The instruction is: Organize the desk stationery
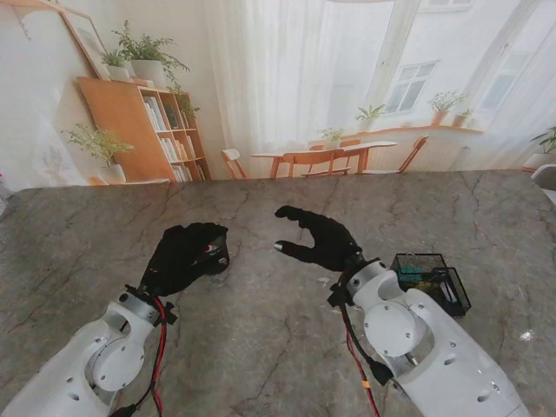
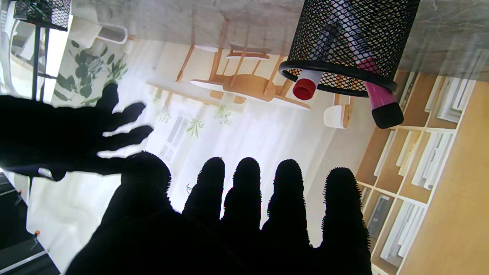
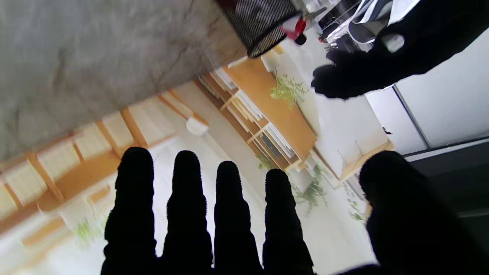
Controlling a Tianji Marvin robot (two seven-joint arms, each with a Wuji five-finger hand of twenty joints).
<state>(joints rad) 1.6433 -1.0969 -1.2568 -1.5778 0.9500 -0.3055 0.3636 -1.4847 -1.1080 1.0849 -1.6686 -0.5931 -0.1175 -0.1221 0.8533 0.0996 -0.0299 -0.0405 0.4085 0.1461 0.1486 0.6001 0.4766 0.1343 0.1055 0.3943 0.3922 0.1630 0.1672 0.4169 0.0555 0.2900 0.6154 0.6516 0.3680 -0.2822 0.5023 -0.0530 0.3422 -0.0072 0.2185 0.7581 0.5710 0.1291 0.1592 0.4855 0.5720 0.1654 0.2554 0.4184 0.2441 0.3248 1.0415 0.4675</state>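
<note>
1. the left hand (image 1: 184, 255) hovers over the marble table (image 1: 261, 339), left of centre, fingers stretched out and apart, grasping nothing; the left wrist view shows all five fingertips (image 2: 246, 179) free against the backdrop.
2. the black mesh pen cup (image 2: 345, 42) stands upright on the table just beyond the left hand's fingertips, not touched by them; from the stand camera part of its dark body and the red-and-white marker end peek out at the hand's right edge.
3. inside the cup lean a white marker with a red cap (image 2: 305, 86) and a pink marker with a black cap (image 2: 382, 107), both poking over the rim.
4. the right hand (image 1: 320, 238) hangs near the table's middle, released, fingers spread and slightly curled, holding nothing; the right wrist view shows its fingers (image 3: 227, 214) clear.
5. a black mesh tray (image 1: 430, 280) sits to the right of the right wrist, nearer to me, with small items inside that are too small to make out.
6. the two hands are apart, with bare table between them.
</note>
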